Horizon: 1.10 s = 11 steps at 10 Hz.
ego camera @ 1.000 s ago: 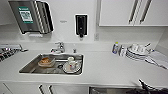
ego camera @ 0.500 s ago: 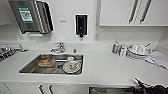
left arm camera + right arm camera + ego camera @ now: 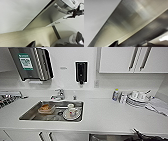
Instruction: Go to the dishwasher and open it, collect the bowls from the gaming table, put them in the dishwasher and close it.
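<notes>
The dishwasher [image 3: 112,137] shows as a stainless-steel strip under the white counter, at the bottom edge of the head view. Its steel front [image 3: 50,17] and bar handle [image 3: 59,8] appear in the left wrist view. My right gripper [image 3: 70,13] is at the end of that handle, open, with a finger on each side of the bar. In the right wrist view the brushed steel front [image 3: 131,21] is very close, and dark fingertips [image 3: 115,44] stand wide apart. Part of my right arm [image 3: 146,137] enters the head view at the bottom right. The bowls and the gaming table are out of view.
A steel sink [image 3: 30,114] holds a plate with a cup [image 3: 72,112] and a tub [image 3: 46,108]. Stacked white dishes [image 3: 136,99] and bottles [image 3: 115,94] stand at the counter's right. White cabinet doors with bar handles [image 3: 41,136] sit left of the dishwasher.
</notes>
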Motion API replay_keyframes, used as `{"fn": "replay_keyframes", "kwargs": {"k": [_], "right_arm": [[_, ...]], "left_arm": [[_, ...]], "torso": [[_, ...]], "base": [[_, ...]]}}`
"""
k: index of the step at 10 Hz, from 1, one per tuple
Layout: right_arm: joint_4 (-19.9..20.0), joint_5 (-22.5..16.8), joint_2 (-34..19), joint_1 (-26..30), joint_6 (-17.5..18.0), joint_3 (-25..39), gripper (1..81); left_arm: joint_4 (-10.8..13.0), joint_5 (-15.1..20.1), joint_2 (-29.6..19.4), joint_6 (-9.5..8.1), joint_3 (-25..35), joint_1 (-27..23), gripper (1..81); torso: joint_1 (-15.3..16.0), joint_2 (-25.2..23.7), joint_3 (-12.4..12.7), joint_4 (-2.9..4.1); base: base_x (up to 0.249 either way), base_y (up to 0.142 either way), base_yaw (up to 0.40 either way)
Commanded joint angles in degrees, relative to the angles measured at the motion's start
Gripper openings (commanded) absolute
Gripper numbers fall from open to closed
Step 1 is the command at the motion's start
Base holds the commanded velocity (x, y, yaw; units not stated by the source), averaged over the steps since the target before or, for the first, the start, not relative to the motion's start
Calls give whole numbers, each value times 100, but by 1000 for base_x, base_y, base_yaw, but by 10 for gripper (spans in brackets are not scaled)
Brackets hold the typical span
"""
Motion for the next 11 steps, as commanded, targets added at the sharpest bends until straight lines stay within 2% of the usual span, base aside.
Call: {"fn": "replay_keyframes", "kwargs": {"k": [1,3,6,7,9,11], "right_arm": [[80,-282,-33,440,-8,-99,811],[80,-291,107,422,-8,-222,811],[80,-282,371,-8,-43,-504,811],[2,-273,328,-175,-191,-477,811],[-44,-19,65,-500,-684,-303,811],[-52,140,-208,-702,-974,5,811]], "left_arm": [[39,134,-194,60,112,-459,811],[39,142,-193,60,77,-424,811],[39,125,-149,69,6,-388,811],[39,125,-79,77,-90,-353,811],[39,125,-26,77,-161,-345,811],[47,125,-26,77,-170,-345,811]], "torso": [[0,0,0,0],[0,0,0,0],[0,0,0,0],[0,0,0,0],[0,0,0,0],[0,0,2,0]], "base": [[0,0,0],[0,0,0],[0,0,0],[0,0,0],[0,0,0],[0,0,0]]}}
